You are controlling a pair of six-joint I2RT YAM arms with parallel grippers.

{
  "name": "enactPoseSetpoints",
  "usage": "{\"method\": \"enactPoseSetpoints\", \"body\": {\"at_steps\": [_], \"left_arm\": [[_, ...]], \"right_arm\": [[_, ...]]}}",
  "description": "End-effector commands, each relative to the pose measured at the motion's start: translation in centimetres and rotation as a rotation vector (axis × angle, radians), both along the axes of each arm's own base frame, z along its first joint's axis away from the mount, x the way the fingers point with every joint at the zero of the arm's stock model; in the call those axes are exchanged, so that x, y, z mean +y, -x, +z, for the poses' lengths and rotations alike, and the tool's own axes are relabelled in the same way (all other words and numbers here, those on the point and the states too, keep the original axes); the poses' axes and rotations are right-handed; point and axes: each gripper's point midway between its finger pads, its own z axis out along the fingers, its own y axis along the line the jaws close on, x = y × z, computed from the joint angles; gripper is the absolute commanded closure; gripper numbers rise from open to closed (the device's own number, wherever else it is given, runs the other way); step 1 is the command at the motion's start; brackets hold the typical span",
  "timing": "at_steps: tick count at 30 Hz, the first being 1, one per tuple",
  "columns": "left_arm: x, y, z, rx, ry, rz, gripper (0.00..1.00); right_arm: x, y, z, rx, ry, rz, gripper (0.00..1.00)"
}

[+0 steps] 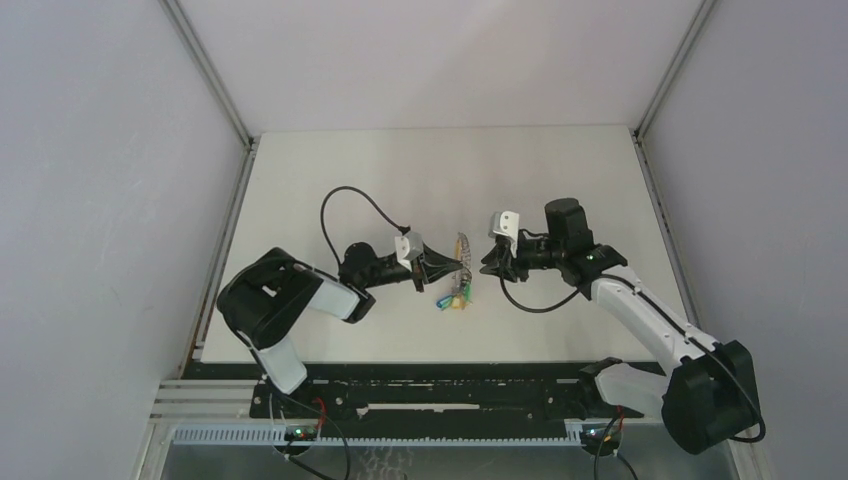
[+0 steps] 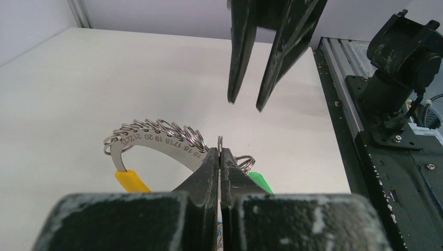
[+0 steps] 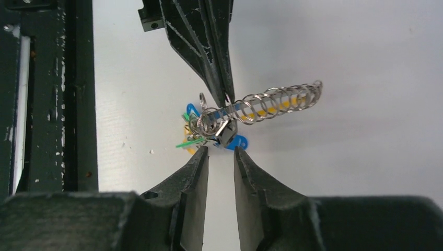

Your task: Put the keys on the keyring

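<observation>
**Left gripper has the keyring pinched, right gripper is let go**

So the left gripper (image 2: 220,157) is clenched tight. Its two fingers are pressed flat together on one thin wire loop of the keyring (image 2: 156,137), and that loop pokes up just past the fingertips. The rest of the keyring curves away to one side of those tips. It's a silvery numbered band with a whole row of little split rings threaded along it, and a yellow end (image 2: 130,181) at the far tip. A green tag (image 2: 259,181) peeks out on the other side of the fingers, right against them.

The right gripper (image 3: 219,157) is released, with fingers apart and nothing between them. It points straight at the left gripper's tips from the opposite side, close but not touching. In its own camera the row of rings stretches off to one side just beyond its fingertips. A blue tag (image 3: 237,142) and the green bits are bunched right in front of the gap.

What looks like the loose key (image 3: 225,134) is a small dark grey piece hanging right under the left gripper's tips, just ahead of the right gripper's open fingers. I can't tell for sure whether it's actually threaded on a ring.

I also can't tell whether the tags touch the desk (image 2: 78,89) or hang clear of it.
</observation>
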Motion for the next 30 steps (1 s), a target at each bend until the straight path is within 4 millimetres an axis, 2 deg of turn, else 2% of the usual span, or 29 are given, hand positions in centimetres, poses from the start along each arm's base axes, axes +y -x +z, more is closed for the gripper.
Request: {"method": "enactPoseSetpoints", "body": {"at_steps": [1,13,30], "left_arm": [[0.1,0.1,3.8,-0.101,0.081,0.015,1.0],[0.2,0.6,4.4,-0.106,0.091,-0.005,1.0],[0.1,1.4,5.2,-0.12,0.103,-0.033,1.0]], "right_arm": [[2.2,-0.5,3.2,-0.102,-0.195,0.1,0.76],[3.2,-1.4,1.3,-0.05,-0.208,0.131,0.76],[3.8,-1.4,0.7,-0.017,-0.226,0.181,0.81]]}}
